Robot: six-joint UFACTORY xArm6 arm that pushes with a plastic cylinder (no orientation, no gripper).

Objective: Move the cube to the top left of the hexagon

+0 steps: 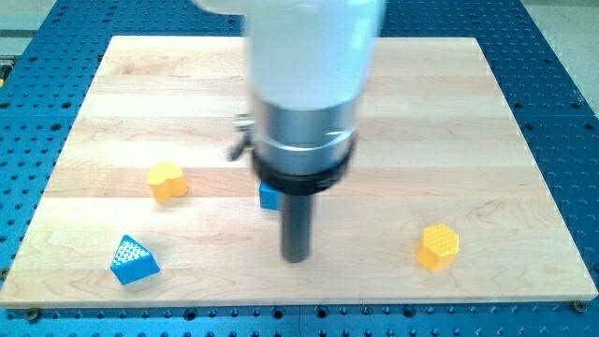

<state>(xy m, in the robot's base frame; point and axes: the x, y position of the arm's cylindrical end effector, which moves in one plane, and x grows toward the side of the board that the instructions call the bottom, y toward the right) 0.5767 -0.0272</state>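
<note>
**Rod beside a half-hidden blue cube, hexagon far off**

Pale wooden board [299, 103] on a blue perforated bench fills the view. From the top centre a white and silver arm comes down and ends in a dark rod; my tip [296, 259] rests on the board just below the middle. It has no jaws and holds nothing; it can only push.

Just up and to the left of the tip, partly hidden behind the arm's black collar, sits the blue cube [270, 197]; only its left portion shows, and whether the rod touches it cannot be told. The yellow hexagon [438, 247] lies well apart toward the view's lower right. A yellow heart block [168, 181] sits at the view's left, a blue triangle block [134, 260] at the lower left.

The cube looks small, rigid and light, likely to slide easily and to spin if struck off-centre. Pushing squarely on its left face would probably serve best. No containers are present.
</note>
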